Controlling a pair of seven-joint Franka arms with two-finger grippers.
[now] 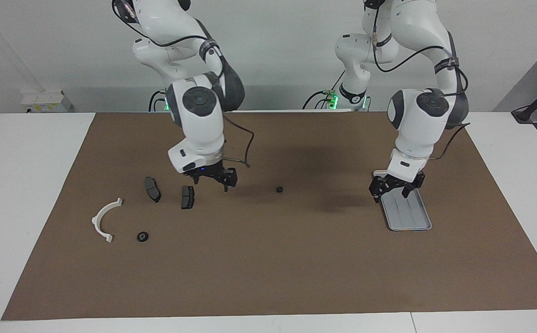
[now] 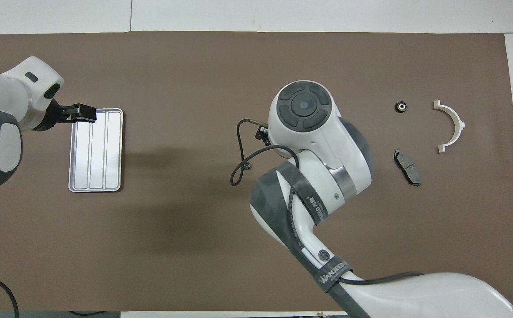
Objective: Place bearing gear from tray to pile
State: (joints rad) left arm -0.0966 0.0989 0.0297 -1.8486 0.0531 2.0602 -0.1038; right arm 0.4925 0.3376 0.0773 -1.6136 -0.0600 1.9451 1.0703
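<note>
The silver ribbed tray [image 1: 409, 215] [image 2: 97, 154] lies toward the left arm's end of the table with nothing in it. My left gripper [image 1: 394, 190] [image 2: 80, 113] hangs above it, open and empty. One small black bearing gear [image 1: 279, 189] [image 2: 247, 166] rests on the mat near the middle. A second bearing gear [image 1: 142, 237] [image 2: 401, 106] sits in the pile beside the white bracket [image 1: 103, 219] [image 2: 453, 126]. My right gripper [image 1: 215, 180] is open and empty over the mat, beside a dark brake pad [image 1: 187, 196].
Another brake pad [image 1: 152, 188] [image 2: 407, 167] lies between the first pad and the bracket. The brown mat [image 1: 268, 277] covers the table. In the overhead view the right arm's wrist hides the pad under it.
</note>
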